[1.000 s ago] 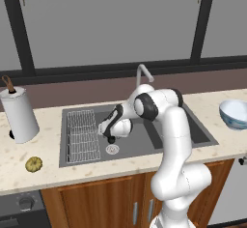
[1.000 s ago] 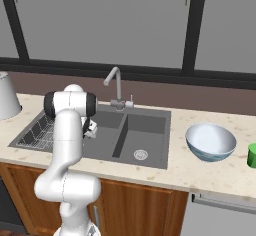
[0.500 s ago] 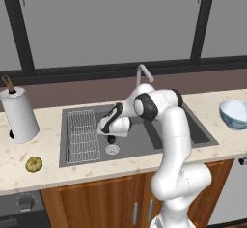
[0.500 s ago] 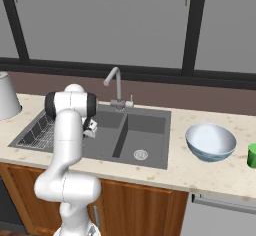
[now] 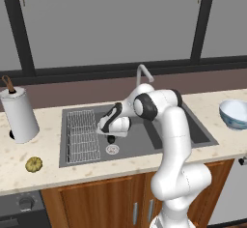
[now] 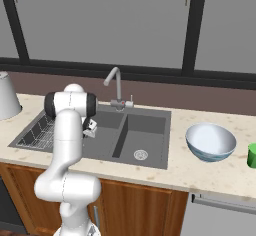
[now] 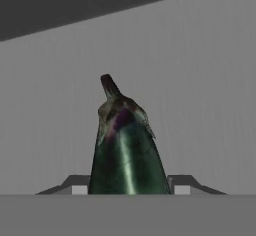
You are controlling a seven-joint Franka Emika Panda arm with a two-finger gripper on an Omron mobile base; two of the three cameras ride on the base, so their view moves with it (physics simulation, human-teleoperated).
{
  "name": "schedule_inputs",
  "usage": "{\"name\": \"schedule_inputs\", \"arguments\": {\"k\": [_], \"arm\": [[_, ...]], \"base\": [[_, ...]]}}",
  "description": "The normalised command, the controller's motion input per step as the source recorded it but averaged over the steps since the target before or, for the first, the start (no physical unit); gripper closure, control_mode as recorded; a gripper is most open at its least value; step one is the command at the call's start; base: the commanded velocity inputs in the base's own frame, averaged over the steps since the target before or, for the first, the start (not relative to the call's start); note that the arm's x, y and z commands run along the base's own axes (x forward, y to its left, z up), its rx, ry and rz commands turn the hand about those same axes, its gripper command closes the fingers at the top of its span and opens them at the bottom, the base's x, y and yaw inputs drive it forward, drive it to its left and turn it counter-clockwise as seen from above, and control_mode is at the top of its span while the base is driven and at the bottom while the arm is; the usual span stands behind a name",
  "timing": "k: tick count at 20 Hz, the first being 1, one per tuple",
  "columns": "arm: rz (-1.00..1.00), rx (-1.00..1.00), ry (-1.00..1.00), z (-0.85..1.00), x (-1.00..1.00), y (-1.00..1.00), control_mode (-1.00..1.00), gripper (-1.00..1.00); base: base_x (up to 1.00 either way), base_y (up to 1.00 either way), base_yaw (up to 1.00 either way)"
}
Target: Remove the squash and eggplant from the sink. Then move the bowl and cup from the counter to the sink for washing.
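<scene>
Jaws have closed and the hand has risen slightly, the eggplant (image 7: 127, 150) now clamped between them
Left to right: squash (image 5: 34, 163) on the counter (image 5: 48, 174), gripper (image 5: 111, 137) holding the eggplant over the sink (image 5: 193, 125) drain, bowl (image 5: 234, 113) far right on the counter

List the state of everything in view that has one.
Pincer: shut on the eggplant.
Eggplant: gripped, down in the sink's left basin.
Squash: out of the sink, on the counter.
Bowl: upright on the counter.
Cup: on the counter.
Sink: right basin bare.
</scene>
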Motion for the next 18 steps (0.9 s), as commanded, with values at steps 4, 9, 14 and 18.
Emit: {"name": "schedule_inputs", "arguments": {"k": [4,9,14,18], "arm": [[0.00,-0.01,-0.04,0.03,-0.14,-0.10,-1.00,1.00],[0.00,-0.03,-0.08,0.09,-0.11,-0.21,-1.00,1.00],[0.00,0.00,-0.10,0.22,-0.09,-0.06,-1.00,1.00],[0.00,0.00,-0.10,0.25,-0.11,-0.04,-1.00,1.00]], "base": [[0.00,0.00,0.00],[0.00,0.00,0.00],[0.00,0.00,0.00],[0.00,0.00,0.00]]}}
